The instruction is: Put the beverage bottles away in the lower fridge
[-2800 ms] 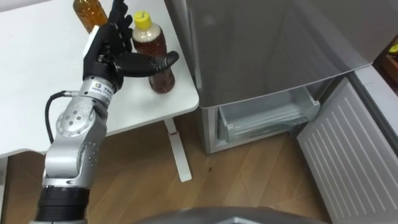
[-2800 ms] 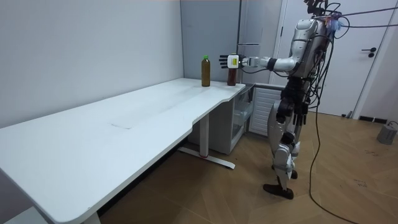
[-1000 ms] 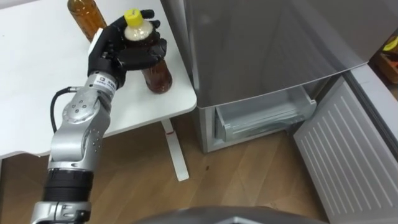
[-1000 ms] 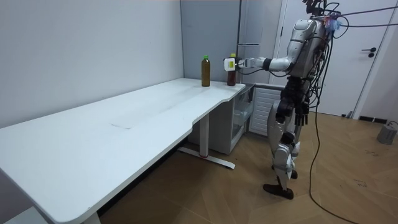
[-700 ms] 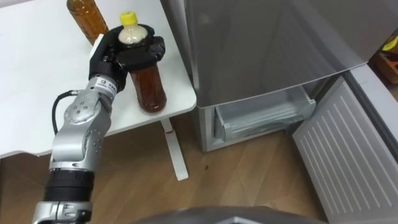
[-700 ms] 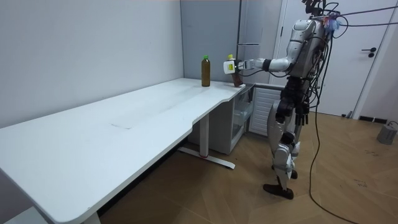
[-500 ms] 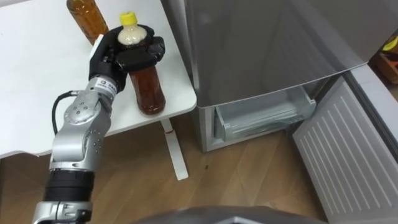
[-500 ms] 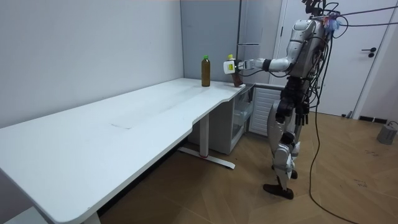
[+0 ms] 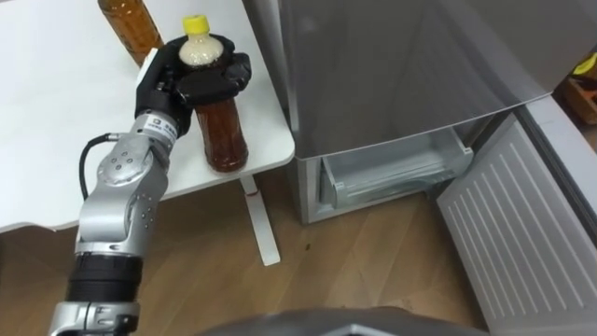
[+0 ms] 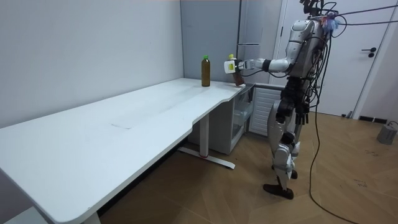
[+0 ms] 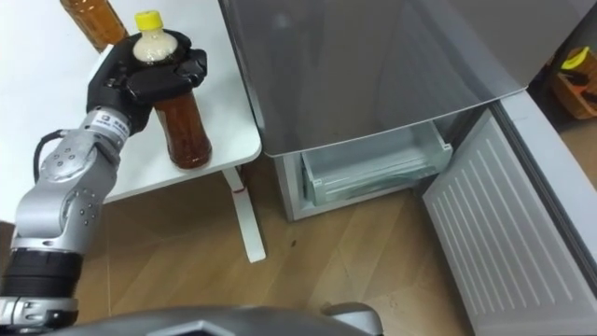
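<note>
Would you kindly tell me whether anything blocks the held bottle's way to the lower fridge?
Nothing visible does: the left hand holds the bottle at the table corner; the lower fridge has its door open.

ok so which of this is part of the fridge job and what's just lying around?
Job:
yellow-capped bottle, gripped by the left hand
second bottle behind it
fridge's open lower compartment
its door

Lying about:
white desk
yellow item right of the fridge
</note>
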{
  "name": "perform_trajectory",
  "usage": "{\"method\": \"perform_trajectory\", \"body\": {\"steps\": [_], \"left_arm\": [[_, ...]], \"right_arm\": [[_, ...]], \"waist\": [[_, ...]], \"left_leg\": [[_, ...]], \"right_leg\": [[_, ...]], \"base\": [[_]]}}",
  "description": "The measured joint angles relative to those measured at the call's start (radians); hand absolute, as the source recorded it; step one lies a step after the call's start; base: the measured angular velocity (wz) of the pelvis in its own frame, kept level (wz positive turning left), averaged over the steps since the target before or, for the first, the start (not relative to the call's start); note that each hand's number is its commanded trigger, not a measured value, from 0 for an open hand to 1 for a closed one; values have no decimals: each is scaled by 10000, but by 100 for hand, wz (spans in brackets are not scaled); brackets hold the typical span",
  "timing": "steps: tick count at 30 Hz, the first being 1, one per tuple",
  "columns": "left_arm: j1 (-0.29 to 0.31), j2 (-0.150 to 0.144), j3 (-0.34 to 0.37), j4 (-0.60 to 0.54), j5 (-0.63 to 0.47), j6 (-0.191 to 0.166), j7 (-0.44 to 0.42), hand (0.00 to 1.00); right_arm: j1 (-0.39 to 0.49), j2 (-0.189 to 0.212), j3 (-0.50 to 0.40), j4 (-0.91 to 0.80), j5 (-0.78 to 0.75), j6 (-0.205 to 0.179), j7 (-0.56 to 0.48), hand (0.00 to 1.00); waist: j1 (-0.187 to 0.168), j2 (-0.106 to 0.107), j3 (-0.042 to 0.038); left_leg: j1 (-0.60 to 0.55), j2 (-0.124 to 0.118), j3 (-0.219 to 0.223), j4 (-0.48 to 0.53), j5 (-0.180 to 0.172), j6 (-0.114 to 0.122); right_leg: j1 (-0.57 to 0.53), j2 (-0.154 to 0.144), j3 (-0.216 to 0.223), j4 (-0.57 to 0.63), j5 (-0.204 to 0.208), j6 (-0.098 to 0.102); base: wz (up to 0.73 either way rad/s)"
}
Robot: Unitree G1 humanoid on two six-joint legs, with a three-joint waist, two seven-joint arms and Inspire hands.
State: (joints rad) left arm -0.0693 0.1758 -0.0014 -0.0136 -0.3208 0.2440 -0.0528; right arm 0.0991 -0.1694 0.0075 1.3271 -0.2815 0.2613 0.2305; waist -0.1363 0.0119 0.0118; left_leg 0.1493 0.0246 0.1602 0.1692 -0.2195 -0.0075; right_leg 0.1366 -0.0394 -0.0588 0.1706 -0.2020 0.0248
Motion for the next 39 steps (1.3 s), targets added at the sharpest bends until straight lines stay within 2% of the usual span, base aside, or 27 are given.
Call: {"method": "perform_trajectory", "body": {"steps": [5,10,14,18,21,22,25,30,35,39], "left_arm": [[46,12,-51,-654,1,0,-258,100],[344,10,-109,-1711,-5,0,-490,100],[464,10,-228,-2151,-7,-1,-492,100],[472,4,-524,-2180,-36,-1,-491,100],[787,4,-623,-2337,-43,-26,-492,100],[958,4,-676,-2396,-45,-26,-522,100],[1246,-9,-814,-2408,-122,-27,-809,100],[1961,61,-868,-2421,-421,-24,-1319,100],[2210,107,-998,-2422,-420,-34,-1363,100],[2444,88,-1030,-2421,-421,-35,-1364,100]], "right_arm": [[-9,38,-1,6,-9,-6,19,0],[-64,62,5,-32,-4,-13,36,0],[-208,59,45,-17,1,-82,-28,0],[-303,37,291,12,10,-161,-131,0],[-415,35,486,14,15,-226,-240,0],[-446,35,485,11,17,-274,-298,0],[-516,37,491,14,12,-413,-445,0],[-566,34,485,35,22,-438,-713,0],[-703,39,495,6,27,-596,-1070,0],[-770,40,482,-116,83,-831,-1631,0]], "waist": [[35,-4,-6],[80,-95,-77],[119,-114,-94],[355,-31,-114],[367,30,-137],[369,-20,-115],[498,26,-111],[596,-19,-95],[715,-59,-95],[898,-137,-46]], "left_leg": [[-1,3,-9,-1,0,0],[-82,1,-230,2,1,-1],[-181,-12,-326,74,1,-1],[-225,-10,-377,170,1,-1],[-170,-15,-448,189,1,-1],[-166,-21,-475,193,1,-1],[-221,-24,-496,213,5,1],[-358,-31,-564,326,5,0],[-517,-43,-660,354,9,1],[-519,-47,-661,328,9,0]], "right_leg": [[-1,1,-58,-7,1,-2],[9,-13,-267,-6,3,-5],[14,-31,-403,-6,13,-16],[78,-41,-490,13,20,-25],[200,-48,-564,3,19,-26],[217,-53,-581,-7,14,-22],[193,-56,-592,-25,3,-12],[154,-87,-737,-35,3,-14],[2,-98,-844,-19,6,-17],[1,-99,-863,-36,6,-17]], "base": [[1],[10],[12],[6],[8],[7],[4],[6],[6],[0]]}}
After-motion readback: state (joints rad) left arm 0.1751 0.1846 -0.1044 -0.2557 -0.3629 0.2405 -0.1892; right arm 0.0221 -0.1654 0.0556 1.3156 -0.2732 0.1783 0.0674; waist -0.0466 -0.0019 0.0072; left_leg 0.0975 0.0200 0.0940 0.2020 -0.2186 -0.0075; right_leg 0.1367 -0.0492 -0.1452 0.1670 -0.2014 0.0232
